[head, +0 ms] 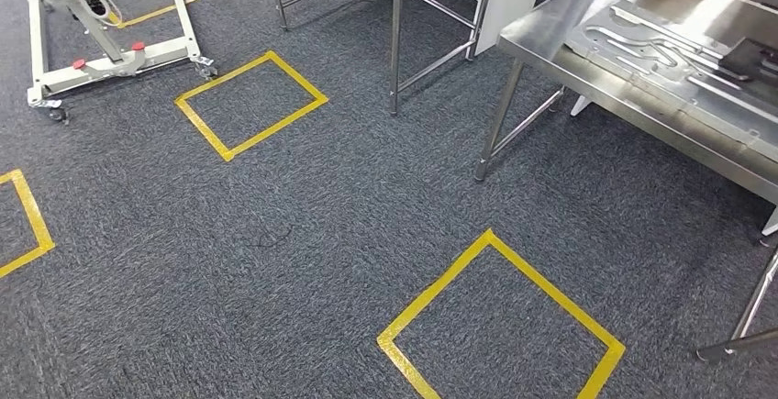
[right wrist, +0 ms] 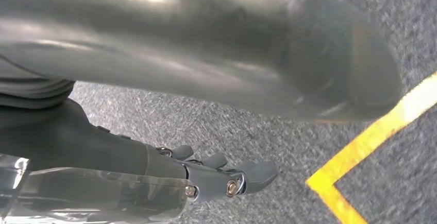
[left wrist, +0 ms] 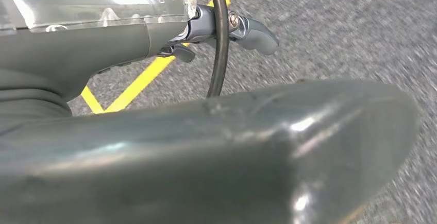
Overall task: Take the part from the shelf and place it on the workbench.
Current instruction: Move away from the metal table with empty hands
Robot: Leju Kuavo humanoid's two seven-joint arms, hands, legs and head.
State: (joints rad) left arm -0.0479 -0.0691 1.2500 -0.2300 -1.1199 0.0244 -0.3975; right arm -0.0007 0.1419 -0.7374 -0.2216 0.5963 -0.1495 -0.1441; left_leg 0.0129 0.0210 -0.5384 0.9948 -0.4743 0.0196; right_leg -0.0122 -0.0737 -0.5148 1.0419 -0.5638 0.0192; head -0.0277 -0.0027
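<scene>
Left hand (left wrist: 206, 44) hangs over the grey carpet (head: 303, 234), fingers (left wrist: 255, 33) loosely extended, grasping nothing; right hand (right wrist: 206, 177) likewise released, fingers (right wrist: 257, 172) apart above a yellow tape square (right wrist: 371, 141). The metal part (head: 642, 46) (a grooved plate) lies on the steel desk (head: 596, 83) at 2 o'clock

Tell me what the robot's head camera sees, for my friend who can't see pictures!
A grey carpet floor marked with yellow tape squares fills most of the view. At the right stands a shiny steel workbench holding a flat metal part with winding grooves, and a white wheeled frame sits at the far left.
</scene>
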